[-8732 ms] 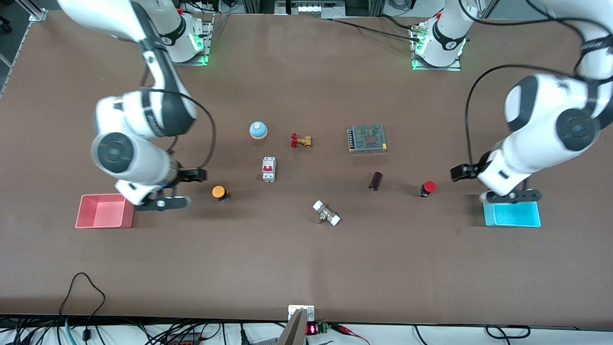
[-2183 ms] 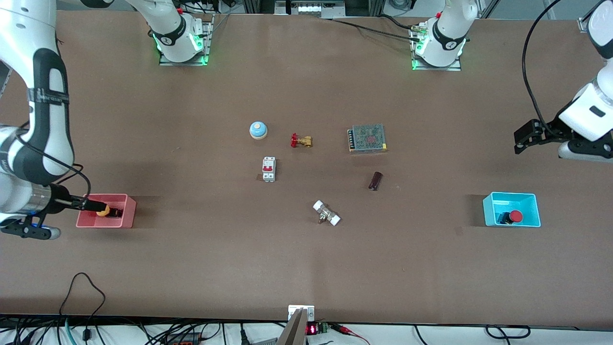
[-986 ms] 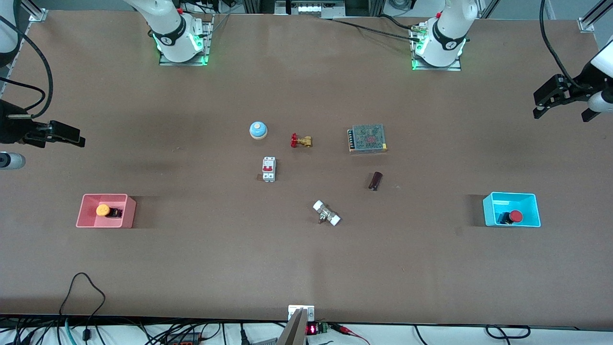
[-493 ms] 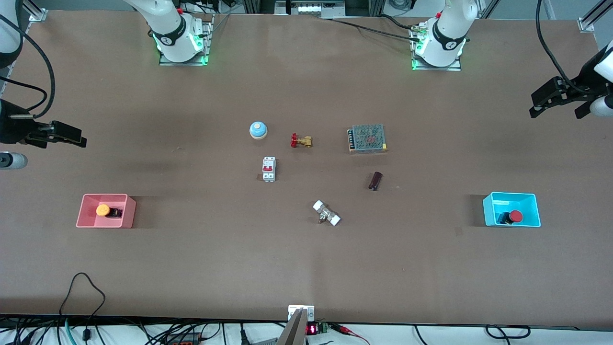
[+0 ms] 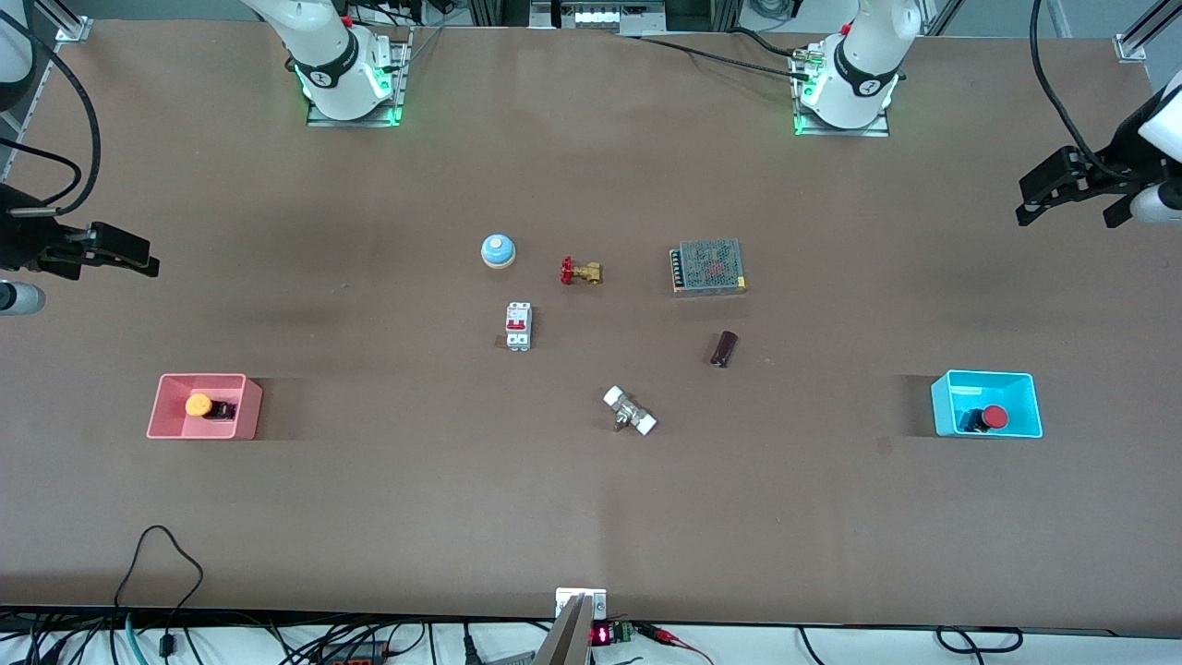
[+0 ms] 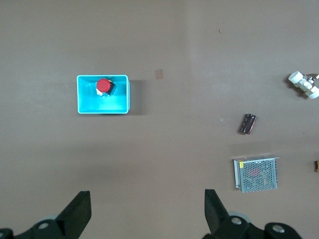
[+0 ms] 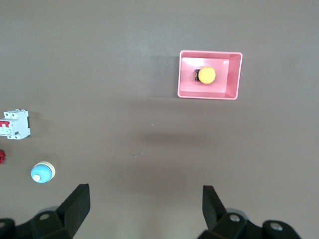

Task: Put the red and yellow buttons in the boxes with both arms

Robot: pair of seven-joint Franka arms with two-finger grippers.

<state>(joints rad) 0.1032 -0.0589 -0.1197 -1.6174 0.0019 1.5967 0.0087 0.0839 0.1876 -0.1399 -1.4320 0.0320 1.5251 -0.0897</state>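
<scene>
The yellow button (image 5: 198,405) lies in the pink-red box (image 5: 166,430) toward the right arm's end of the table. The red button (image 5: 994,417) lies in the cyan box (image 5: 942,406) toward the left arm's end. My right gripper (image 5: 138,259) is open and empty, held high over bare table at its end. My left gripper (image 5: 1067,220) is open and empty, high over its end. The left wrist view shows the left gripper (image 6: 147,199), the cyan box (image 6: 102,110) and the red button (image 6: 103,85). The right wrist view shows the right gripper (image 7: 145,191), the pink-red box (image 7: 209,95) and the yellow button (image 7: 207,75).
In the table's middle lie a blue dome with a cream-white base (image 5: 498,249), a brass valve with a red handle (image 5: 580,272), a white breaker (image 5: 518,326), a mesh power supply (image 5: 708,267), a dark cylinder (image 5: 724,348) and a white fitting (image 5: 630,411).
Both buttons went from the table into the boxes. Both grippers let go, rose and drew back toward the table's ends. In the last half second they barely shifted.
</scene>
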